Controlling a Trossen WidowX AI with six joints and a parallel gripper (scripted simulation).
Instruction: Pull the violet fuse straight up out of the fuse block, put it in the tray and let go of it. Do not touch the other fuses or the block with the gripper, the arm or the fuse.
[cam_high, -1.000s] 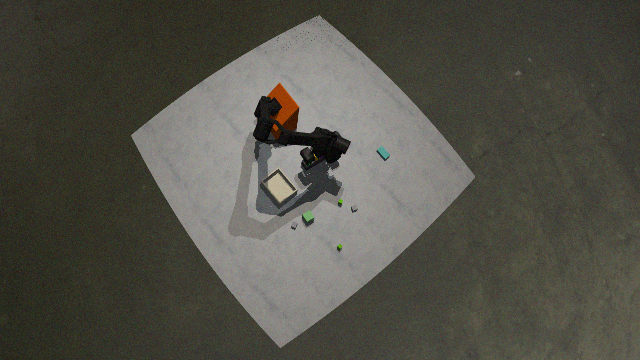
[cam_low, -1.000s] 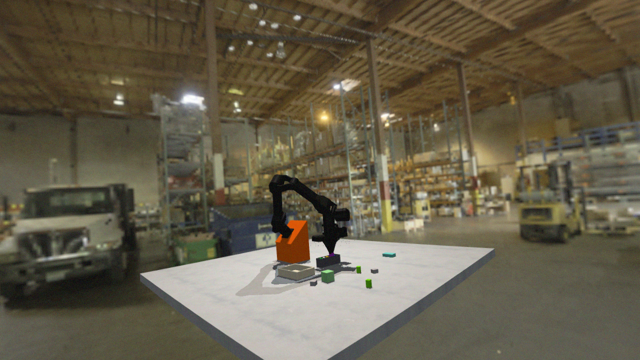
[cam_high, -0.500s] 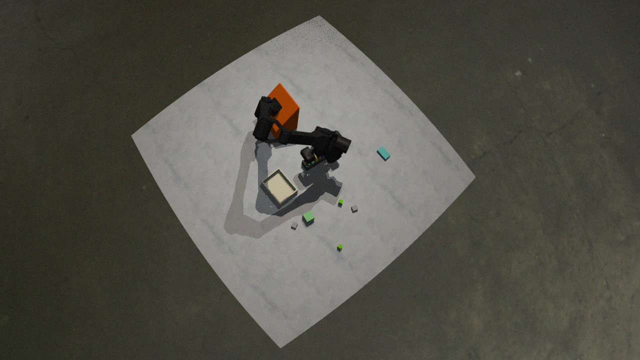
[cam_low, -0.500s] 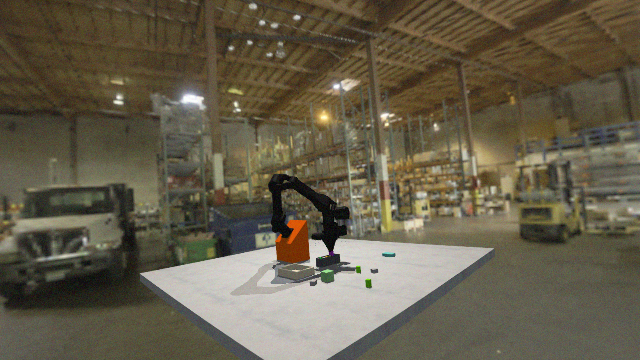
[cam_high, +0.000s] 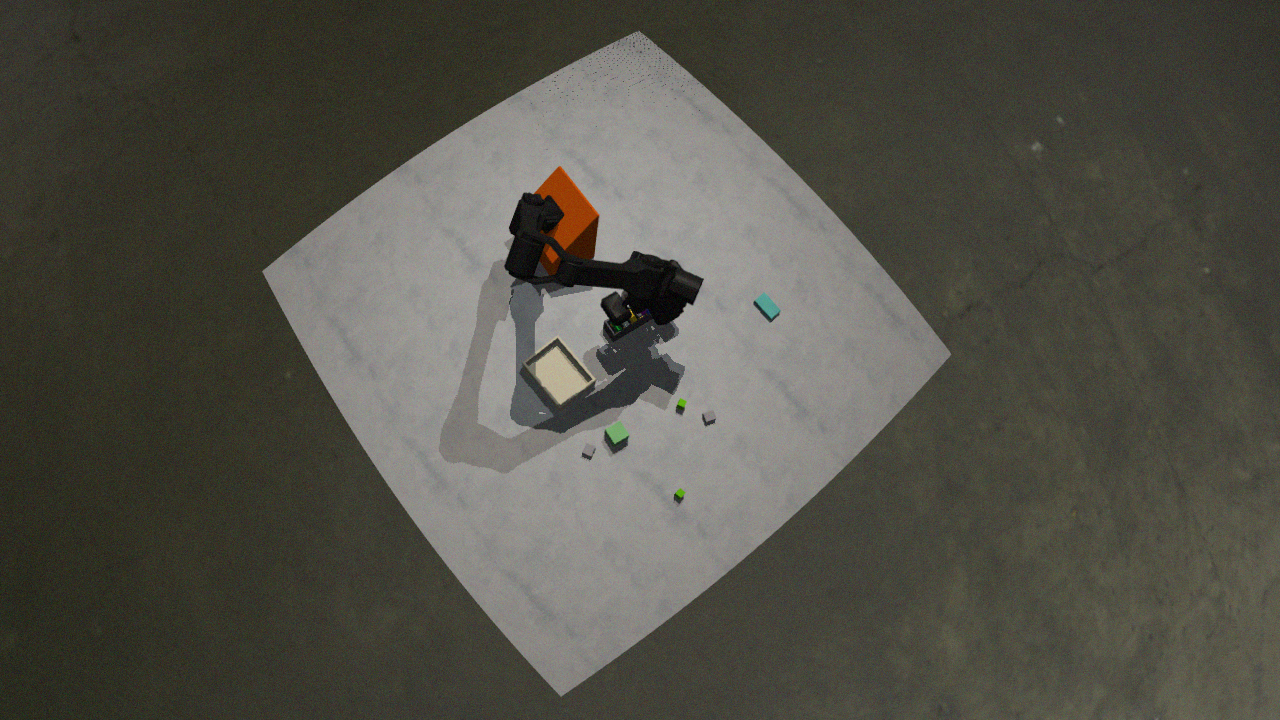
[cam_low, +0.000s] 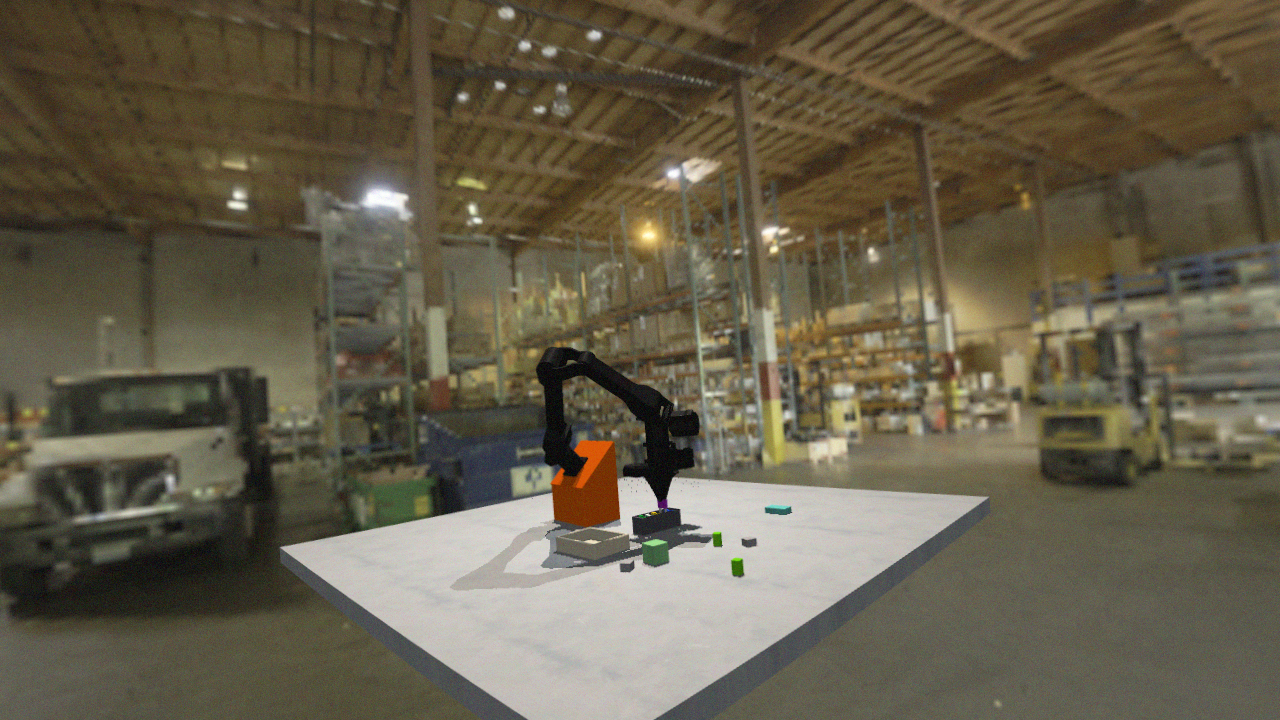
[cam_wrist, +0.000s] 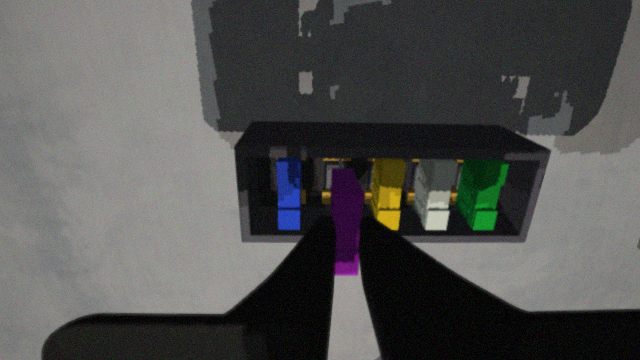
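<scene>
Above fuse block (cam_wrist: 390, 145), violet fuse (cam_wrist: 347, 220) held pinched between gripper (cam_wrist: 347, 240) fingers, partly lifted between blue fuse (cam_wrist: 288, 192) and yellow fuse (cam_wrist: 387, 192). Extraction step judged underway. Straight upward pull needed until clear; then carry to tray (cam_high: 558, 371) and release.

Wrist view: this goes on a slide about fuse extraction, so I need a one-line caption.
Black parallel-jaw gripper clamps the violet fuse, partly raised from the black fuse block beside blue, yellow, white and green fuses.
</scene>
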